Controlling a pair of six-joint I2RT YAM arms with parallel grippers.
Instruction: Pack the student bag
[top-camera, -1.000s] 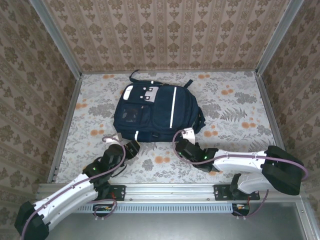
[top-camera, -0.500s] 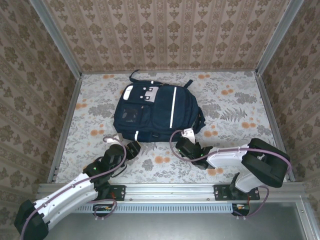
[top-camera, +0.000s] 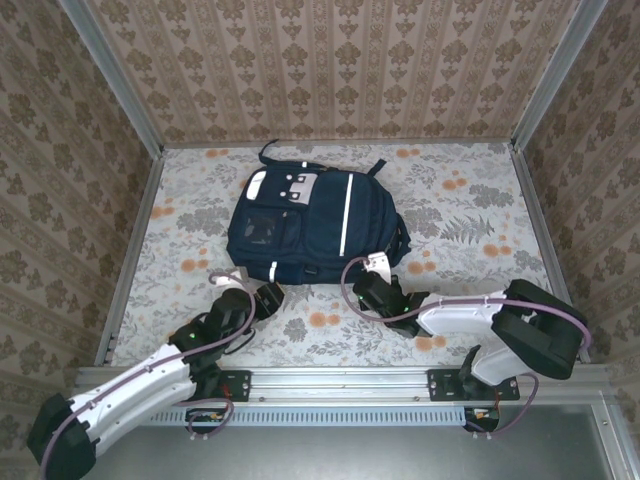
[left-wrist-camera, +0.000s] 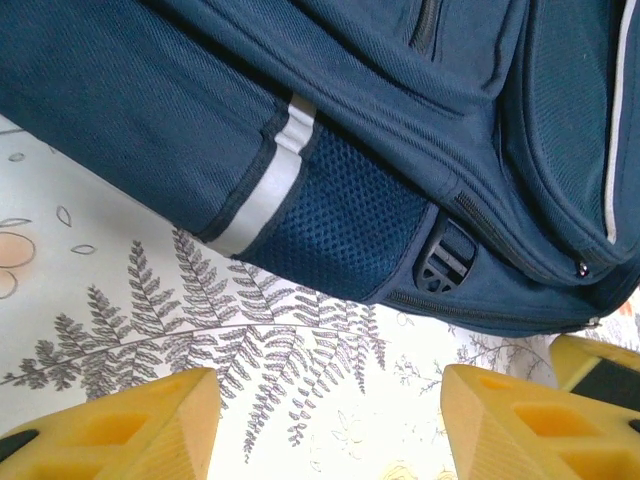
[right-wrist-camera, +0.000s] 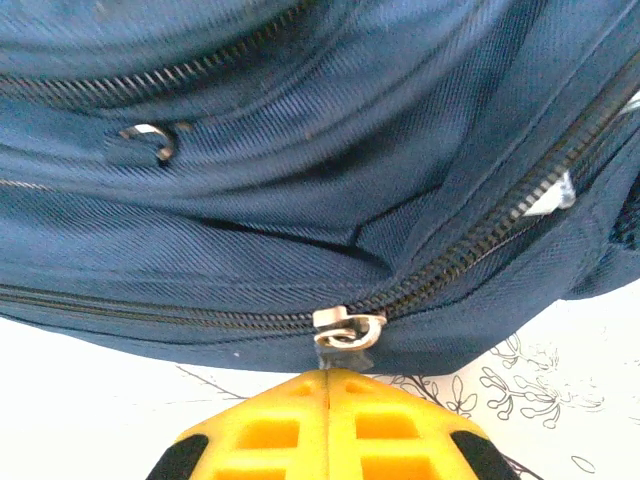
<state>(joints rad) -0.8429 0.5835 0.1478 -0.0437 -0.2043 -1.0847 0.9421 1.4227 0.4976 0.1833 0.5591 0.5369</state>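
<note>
Evidently, a zip is being dealt with first, since nothing to be packed is seen on the counter. In the lower left of the top view, the left claw is held low, just beside the near left corner of the student bag. In its wrist view the yellow fingers are seen well apart with bare counter between them, so it is open and empty. It is probably placed there to steady the fabric.

The right claw is shut, its tips pressed together directly under the metal zipper pull at the bottom centre of its wrist view. It is judged to be set there so that the zipper can be drawn open. Whether the pull's tab is actually pinched cannot be made out, because the tips cover that spot.

Beyond the claws, the bag is laid flat in the middle of the counter, front upward, its top handle toward the right wall. Its mesh pocket and a dark buckle are shown in the left wrist view. The bag's inside is hidden, and the zips in sight look closed. A yellow and black part is cut off at the lower right edge of the left wrist view and cannot be identified.
</note>
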